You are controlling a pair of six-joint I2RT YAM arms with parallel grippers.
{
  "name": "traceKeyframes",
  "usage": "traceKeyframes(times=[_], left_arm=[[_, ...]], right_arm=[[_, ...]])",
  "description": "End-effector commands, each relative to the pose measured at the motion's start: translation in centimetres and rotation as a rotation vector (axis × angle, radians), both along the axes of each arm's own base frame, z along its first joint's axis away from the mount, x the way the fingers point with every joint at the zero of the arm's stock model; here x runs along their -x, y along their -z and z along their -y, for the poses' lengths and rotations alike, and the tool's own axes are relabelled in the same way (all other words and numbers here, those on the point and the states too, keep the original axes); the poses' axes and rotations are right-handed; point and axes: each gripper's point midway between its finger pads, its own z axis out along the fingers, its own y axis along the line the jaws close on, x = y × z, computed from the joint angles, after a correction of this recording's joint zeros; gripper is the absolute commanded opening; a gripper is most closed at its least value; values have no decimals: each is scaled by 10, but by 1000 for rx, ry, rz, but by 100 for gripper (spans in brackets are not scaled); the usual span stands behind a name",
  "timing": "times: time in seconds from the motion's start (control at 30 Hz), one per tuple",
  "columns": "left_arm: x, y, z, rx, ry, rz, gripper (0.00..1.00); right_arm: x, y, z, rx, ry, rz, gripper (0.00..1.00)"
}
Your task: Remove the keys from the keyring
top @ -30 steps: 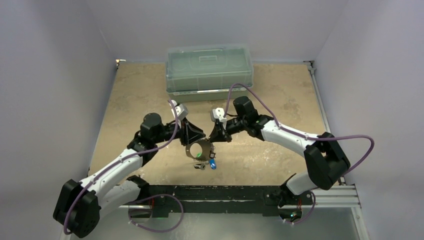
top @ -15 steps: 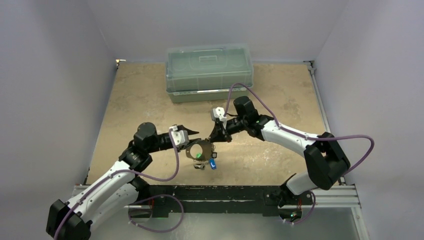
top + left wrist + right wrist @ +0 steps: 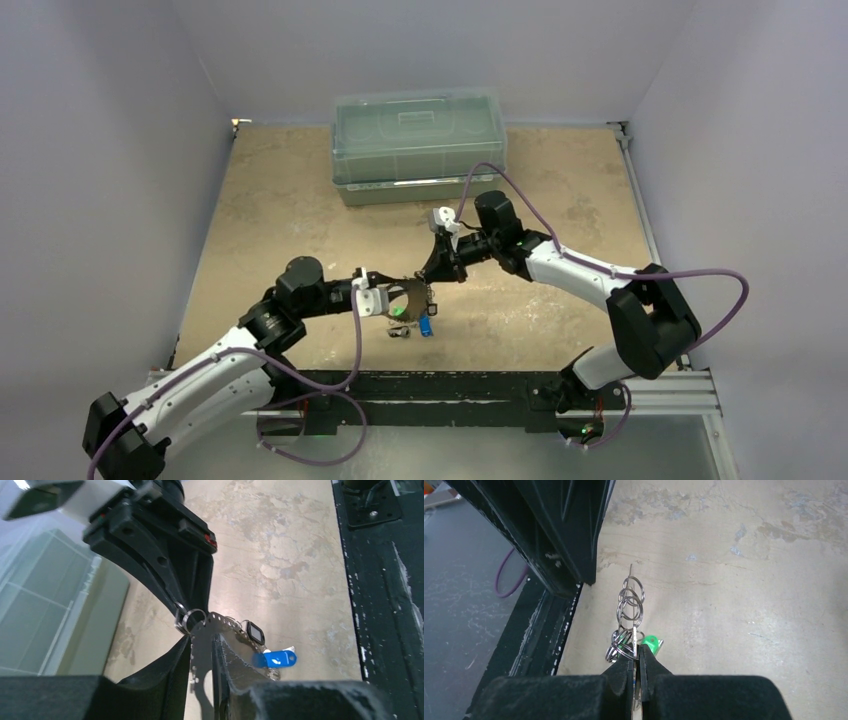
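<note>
The keyring [image 3: 405, 293] is a flat grey metal loop with small holes along its edge, held off the table by my right gripper. My left gripper [image 3: 377, 298] is part open around its left side; in the left wrist view the band [image 3: 220, 622] sits between my fingers [image 3: 202, 642]. My right gripper [image 3: 432, 276] is shut on a thin metal edge among small split rings [image 3: 630, 605], fingers together [image 3: 636, 656]. A black-headed key [image 3: 255, 632], a blue-headed key [image 3: 277, 658] and a green-headed key [image 3: 651, 642] hang below. The blue one shows in the top view [image 3: 426, 327].
A translucent green lidded box [image 3: 420, 145] stands at the back of the tan table. The black mounting rail [image 3: 450, 392] runs along the near edge, close under the keys. Grey walls enclose both sides.
My left gripper left the ring's upper left, swung down and came in low from the left, and is now part open around the ring's left side. The right gripper kept its hold and barely shifted.
</note>
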Motion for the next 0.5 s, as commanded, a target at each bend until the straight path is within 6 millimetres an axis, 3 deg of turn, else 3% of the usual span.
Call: traceKeyframes(times=[0.0,0.13,0.37,0.47], left_arm=[[13,8,8,-1,54,-61,18],[19,22,13,-24,69,-84,12],[-21,29,23,-7,-72,-59,13],[-29,29,26,12,-83,-2,17]], right_arm=[[5,-15,0,-45,-13,-13,0],[6,-11,1,-37,-10,-26,0],[2,-11,3,-36,22,-90,0],[2,-9,6,-31,39,-111,0]])
